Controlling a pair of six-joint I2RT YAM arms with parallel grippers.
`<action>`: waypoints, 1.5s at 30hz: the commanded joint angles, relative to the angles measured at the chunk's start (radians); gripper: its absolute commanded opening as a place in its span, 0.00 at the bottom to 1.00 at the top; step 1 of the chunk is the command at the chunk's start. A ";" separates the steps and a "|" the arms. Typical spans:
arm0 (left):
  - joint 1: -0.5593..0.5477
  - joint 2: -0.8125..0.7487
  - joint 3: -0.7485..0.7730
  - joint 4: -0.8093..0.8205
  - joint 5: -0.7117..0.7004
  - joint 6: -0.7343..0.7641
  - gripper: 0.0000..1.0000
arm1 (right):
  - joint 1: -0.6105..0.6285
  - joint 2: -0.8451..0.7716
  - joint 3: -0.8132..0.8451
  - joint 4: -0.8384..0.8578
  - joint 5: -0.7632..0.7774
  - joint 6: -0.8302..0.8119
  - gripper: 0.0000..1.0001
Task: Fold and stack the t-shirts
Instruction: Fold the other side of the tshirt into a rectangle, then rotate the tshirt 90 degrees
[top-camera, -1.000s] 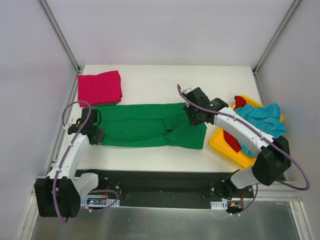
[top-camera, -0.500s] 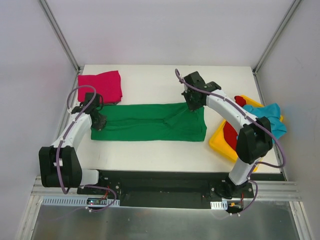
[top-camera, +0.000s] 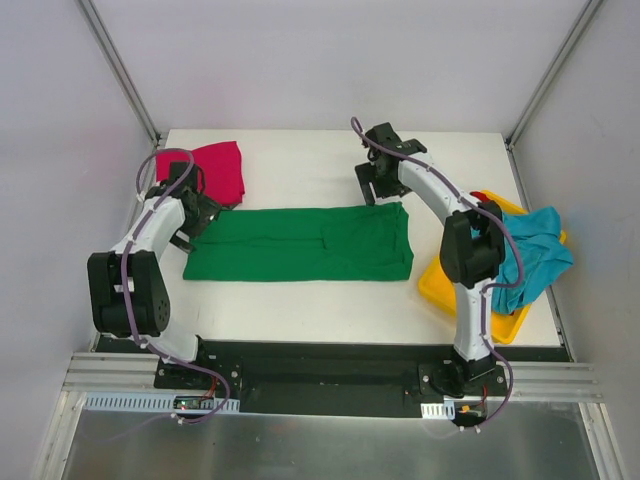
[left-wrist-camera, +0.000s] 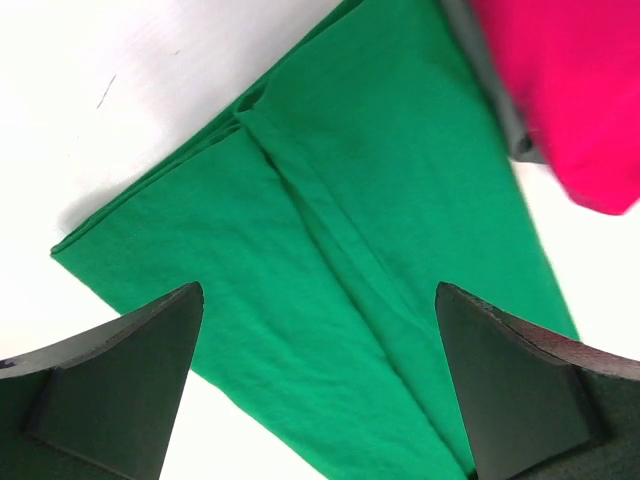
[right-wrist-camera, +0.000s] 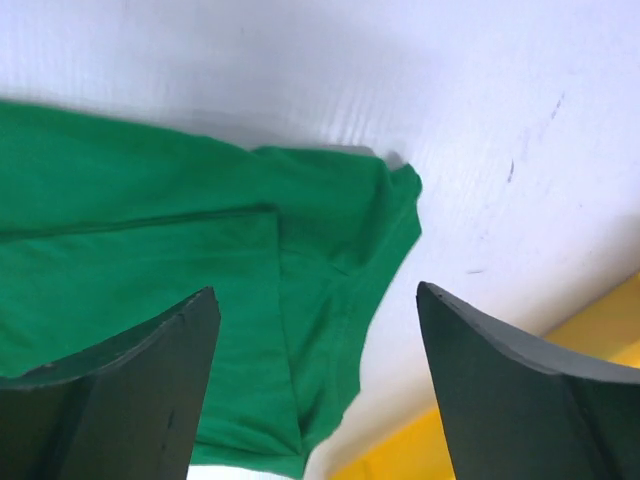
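Observation:
The green t-shirt (top-camera: 300, 243) lies flat in the middle of the table as a long strip folded lengthwise. My left gripper (top-camera: 190, 213) hovers open over its left end (left-wrist-camera: 340, 250), jaws wide and empty (left-wrist-camera: 318, 292). Above the strip's far right corner (right-wrist-camera: 200, 260) my right gripper (top-camera: 378, 185) is open too, with nothing between its fingers (right-wrist-camera: 318, 290). The magenta t-shirt (top-camera: 215, 170) sits folded at the far left, its edge showing in the left wrist view (left-wrist-camera: 570, 90). The teal t-shirt (top-camera: 535, 255) and a bit of the red t-shirt (top-camera: 480, 202) lie crumpled in the bin.
A yellow plastic bin (top-camera: 440, 285) stands at the table's right side, close to the green strip's right end; its rim shows in the right wrist view (right-wrist-camera: 395, 460). Grey walls and metal rails enclose the table on three sides.
Both grippers carried the green t-shirt's near edge over to the far side, then opened and let go. The shirt now lies as a neat narrower strip.

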 joint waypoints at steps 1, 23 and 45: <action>0.009 -0.084 0.041 -0.003 -0.011 0.053 0.99 | 0.005 -0.147 -0.100 -0.026 -0.007 0.041 0.89; -0.107 0.231 0.000 0.132 0.430 0.265 0.99 | -0.023 -0.223 -0.600 0.294 -0.445 0.477 0.96; -0.460 -0.153 -0.175 0.112 0.687 0.148 0.99 | -0.097 0.107 0.216 0.205 -0.451 0.151 0.96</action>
